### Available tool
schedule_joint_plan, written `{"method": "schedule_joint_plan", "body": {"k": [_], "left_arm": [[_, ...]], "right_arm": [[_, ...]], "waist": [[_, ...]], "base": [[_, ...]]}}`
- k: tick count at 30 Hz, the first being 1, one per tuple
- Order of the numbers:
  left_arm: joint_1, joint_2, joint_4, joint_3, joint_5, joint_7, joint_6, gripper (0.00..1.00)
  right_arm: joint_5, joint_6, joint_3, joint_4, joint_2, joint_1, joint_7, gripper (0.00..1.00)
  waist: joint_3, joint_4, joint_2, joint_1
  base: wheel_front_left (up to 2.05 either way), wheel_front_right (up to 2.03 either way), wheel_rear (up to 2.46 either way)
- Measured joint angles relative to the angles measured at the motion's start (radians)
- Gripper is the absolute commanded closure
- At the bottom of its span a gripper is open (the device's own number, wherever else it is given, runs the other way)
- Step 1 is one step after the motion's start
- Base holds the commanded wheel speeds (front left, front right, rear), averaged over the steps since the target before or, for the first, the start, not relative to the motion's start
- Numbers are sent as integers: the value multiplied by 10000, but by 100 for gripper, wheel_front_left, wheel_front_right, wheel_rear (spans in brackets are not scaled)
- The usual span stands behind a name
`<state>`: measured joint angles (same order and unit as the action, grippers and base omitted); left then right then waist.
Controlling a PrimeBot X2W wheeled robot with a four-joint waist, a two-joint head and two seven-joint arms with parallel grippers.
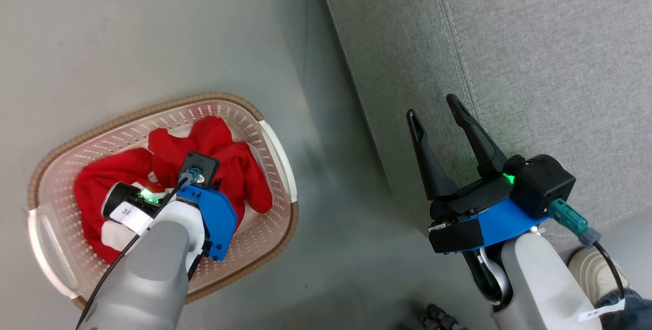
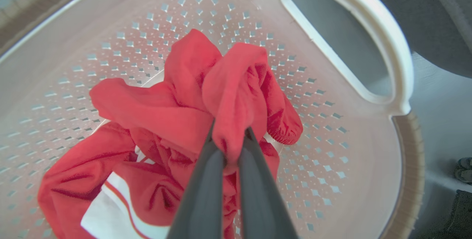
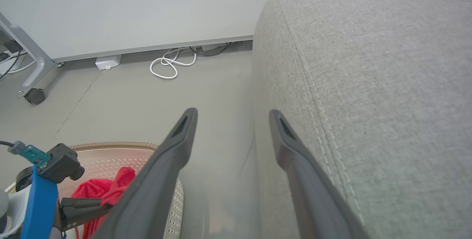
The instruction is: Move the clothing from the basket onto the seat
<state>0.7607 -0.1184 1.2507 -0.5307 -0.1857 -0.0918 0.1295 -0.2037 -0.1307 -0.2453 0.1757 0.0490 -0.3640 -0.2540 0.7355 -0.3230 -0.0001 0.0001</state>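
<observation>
- A thin fold of bright red soft fabric clothing [image 2: 228, 91] is pinched by the left gripper [image 2: 230, 135]; it may be lost in lifting.
- The right gripper [image 1: 432, 107] is held spread at 3 o'clock.

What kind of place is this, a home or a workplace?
Probably a test room staged like a home: a grey sofa seat and laundry basket on bare floor, plus a loose white cable and a wheeled metal frame by the wall.

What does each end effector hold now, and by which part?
The left end effector is shut on the red clothing, pinching a raised fold near the pile's middle. The right end effector is open, holding nothing.
</observation>
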Motion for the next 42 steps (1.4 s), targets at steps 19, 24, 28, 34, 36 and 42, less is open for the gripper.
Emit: {"method": "schedule_joint_plan", "body": {"k": [19,24,28,34,36,42], "left_arm": [[-1462,591,-1498,-1047,-2261,-1494,0,100],[-1914,571,-2383,-1415,-2748,-1668,0,100],[-2242,458,-3166,-1676,-3026,-1687,0,100],[-2319,320,-4086,-1918,-3285,-1699,0,100],[-2306,320,-4247,-1990,-3354,-1699,0,100],[-1729,408,-4621,-2341,-3584,-1674,0,100]], "right_arm": [[245,0,63,1064,0,420,136,0],[343,0,190,1220,-2,792,318,0],[447,0,362,1244,-4,1149,514,0],[520,2,535,1168,-2,1616,786,0],[518,0,508,1139,-4,1771,871,0],[516,2,502,978,-4,2064,1095,0]], "waist": [[-3264,1668,1,-3],[-4326,2274,1,-4],[-5083,2714,1,-3],[-6028,3278,1,-3],[-6289,3416,1,-3],[-6834,3808,1,-3]], "base": [[0,0,0],[0,0,0],[0,0,0],[0,0,0],[0,0,0],[0,0,0]]}}
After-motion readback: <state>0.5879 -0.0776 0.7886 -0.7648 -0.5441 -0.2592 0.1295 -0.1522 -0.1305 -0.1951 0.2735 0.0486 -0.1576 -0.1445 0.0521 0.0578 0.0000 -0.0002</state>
